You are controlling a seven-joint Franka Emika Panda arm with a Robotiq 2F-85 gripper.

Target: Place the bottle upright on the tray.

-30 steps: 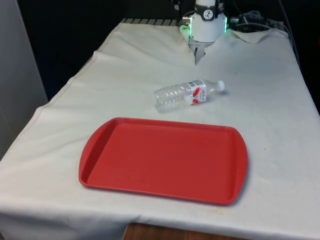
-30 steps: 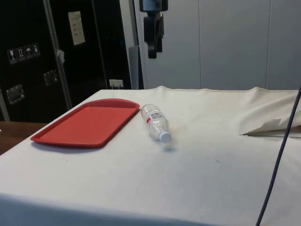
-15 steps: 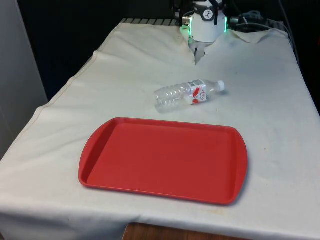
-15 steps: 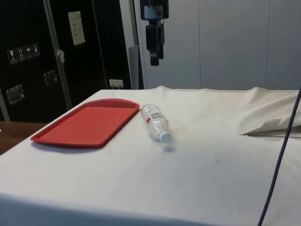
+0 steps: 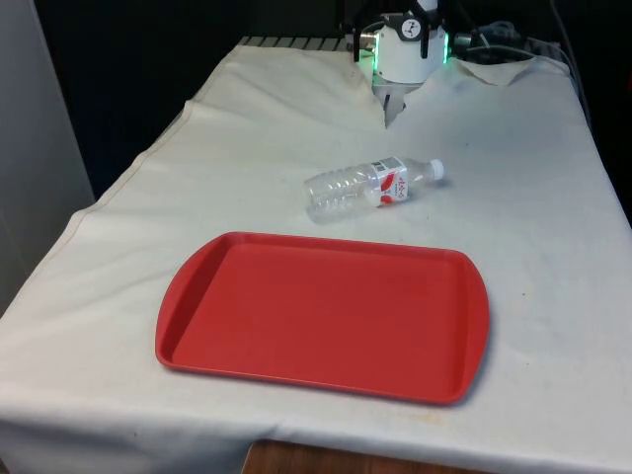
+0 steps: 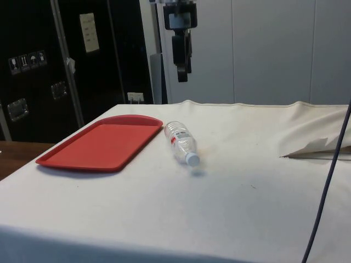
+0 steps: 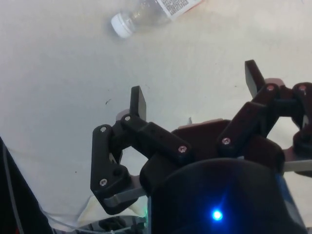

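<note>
From the wrist view I see the fingers spread wide apart, with nothing between them but bare cloth. The gripper points straight down and hangs high above the worktop, well clear of everything on it. In the front view the gripper sits at the far end of the table, beyond the bottle.

The bottle lies on its side on the cloth, not on the tray. It is near the tray's far edge but apart from it, with a strip of cloth between them. Its white cap points to the front view's right and its clear body to the left, with a red and white label near the neck.

The side view gives me the height of the gripper over the bottle, which the front view does not. The wrist view shows the bottle with its cap toward the gripper.

The tray is red and lies flat, with nothing on it. Around the bottle the cloth is open except on the tray's side. A cable hangs at the side view's right edge.
</note>
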